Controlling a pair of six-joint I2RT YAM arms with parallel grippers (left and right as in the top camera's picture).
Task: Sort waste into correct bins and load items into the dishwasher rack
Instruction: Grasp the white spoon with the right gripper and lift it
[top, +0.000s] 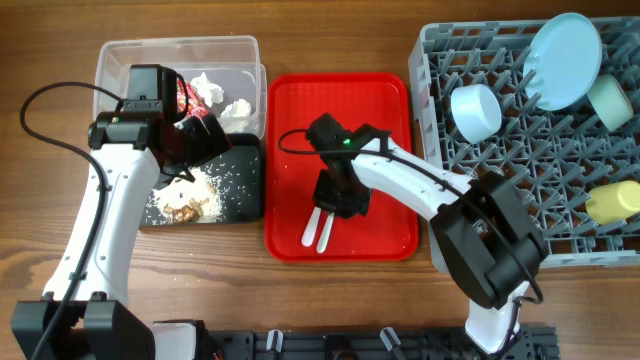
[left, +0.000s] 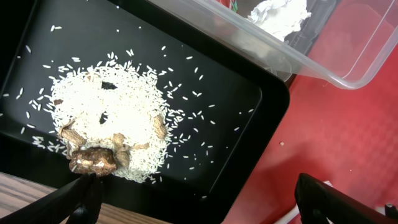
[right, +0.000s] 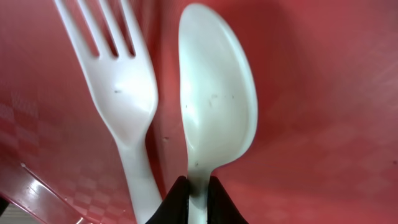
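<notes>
The right claw (right: 198, 194) pinches the white spoon (right: 217, 106), the white fork (right: 121, 87) just beside it, and the left claw (left: 205, 200) hangs spread apart above the black tray (left: 239, 102).

A robotics lab bench staged as a kitchen chore. Two white-and-black arms, the left arm (top: 95, 215) and the right arm (top: 410, 180), stand at 7 and 5 o'clock on a plain wooden table (top: 30, 40). A black mounting rail (top: 330, 345) runs along 6 o'clock, and a loose cable (top: 22, 120) loops at 9 o'clock. A green status light (top: 347, 141) glows on the right arm. The props are laid out in a row: a tub (top: 180, 50) at 10 o'clock, a black tray (top: 245, 180) with rice just below it, and a red tray (top: 340, 85) at centre holding a plastic fork (right: 124, 93) and spoon (right: 217, 112). A rack (top: 480, 200) sits at 3 o'clock.
</notes>
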